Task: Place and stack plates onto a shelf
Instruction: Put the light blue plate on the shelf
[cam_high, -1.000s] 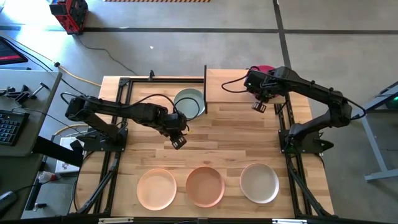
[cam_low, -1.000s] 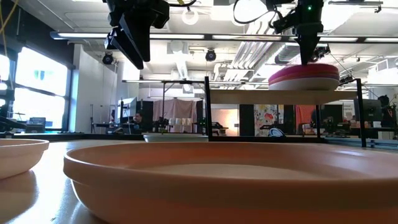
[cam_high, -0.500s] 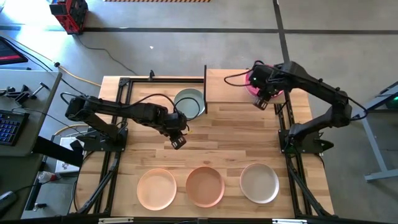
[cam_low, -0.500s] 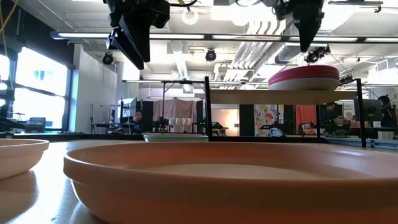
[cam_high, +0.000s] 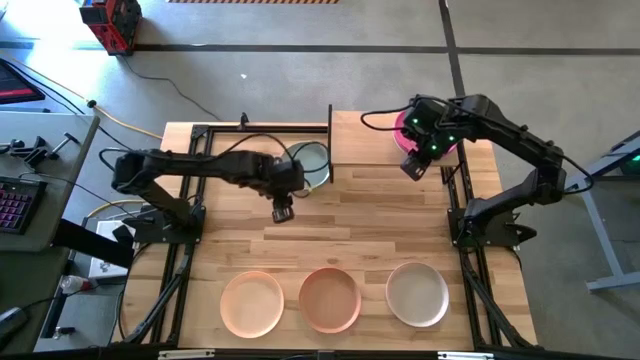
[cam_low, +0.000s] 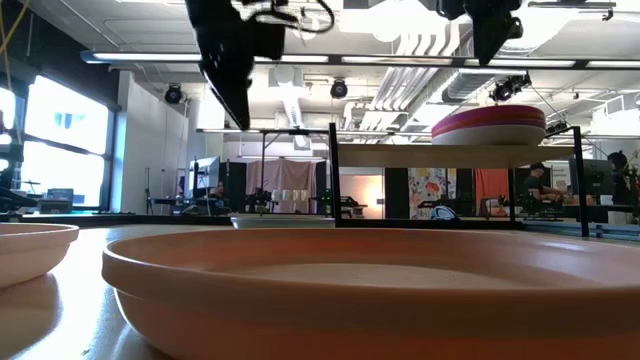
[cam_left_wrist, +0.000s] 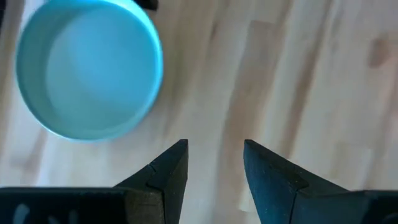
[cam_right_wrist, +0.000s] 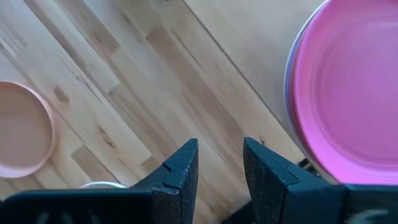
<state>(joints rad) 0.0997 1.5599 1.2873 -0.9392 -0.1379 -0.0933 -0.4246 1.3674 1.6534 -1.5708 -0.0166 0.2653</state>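
A magenta plate (cam_high: 418, 128) tops a short stack (cam_low: 489, 126) on the raised light-wood shelf (cam_high: 365, 135) at the far right. A pale blue-green plate (cam_left_wrist: 87, 68) lies flat on the table left of the shelf. Three more plates line the near edge: peach (cam_high: 252, 303), terracotta (cam_high: 330, 298) and beige-grey (cam_high: 417, 293). My left gripper (cam_left_wrist: 214, 155) hovers open over bare wood just near of the blue-green plate. My right gripper (cam_right_wrist: 221, 155) hangs open high above the shelf's near edge, beside the magenta plate, with nothing between its fingers.
A black metal frame (cam_high: 250, 128) borders the table's far left, and a black upright post (cam_high: 330, 140) stands at the shelf's left end. Bare slatted wood (cam_high: 350, 220) lies between the arms and the near row of plates.
My right gripper has risen clear of the magenta plate on the shelf and turned about its wrist; the stack stays put. My left gripper has shifted toward the far edge, closer to the pale blue-green plate, rolling as it went.
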